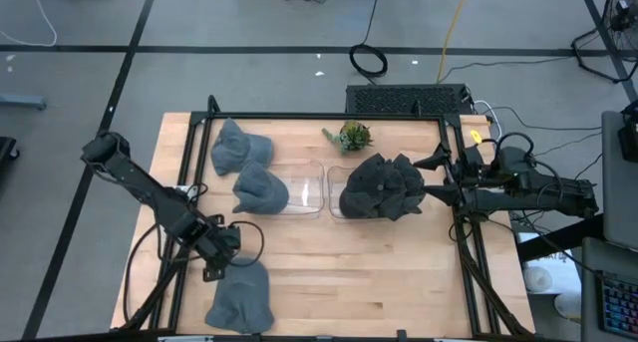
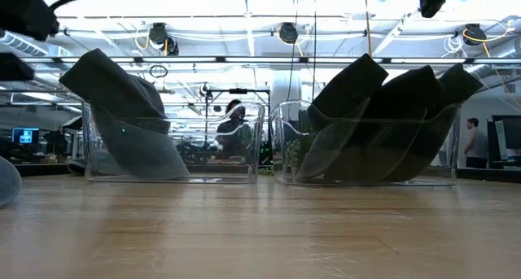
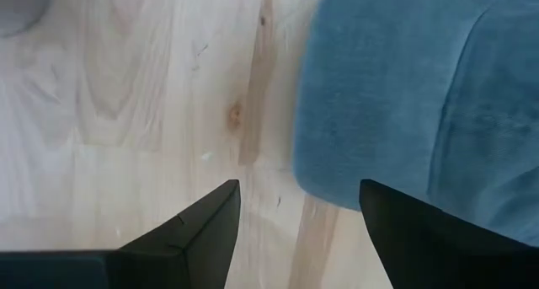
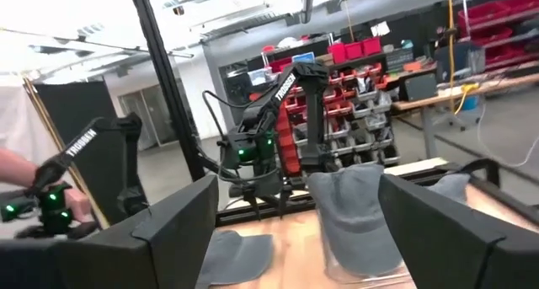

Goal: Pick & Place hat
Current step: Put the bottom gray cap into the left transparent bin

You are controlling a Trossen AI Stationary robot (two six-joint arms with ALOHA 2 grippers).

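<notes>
The clear bin point(image 1: 302, 190) at the table's middle is our landmark here. In the low view its walls are blurring the hat point(image 2: 130, 116) sitting inside it, and the dark hats point(image 2: 383, 124) in the neighbouring bin point(image 2: 366, 145) are merging into one mass, so counting them isn't happening. A grey hat point(image 2: 6, 181) well off from the clear bin is getting chopped by that picture's edge. People behind the clear bin are showing too small to make out. In the left wrist view the blue-grey hat point(image 3: 421, 104) is running off the frame, only one part showing.
</notes>
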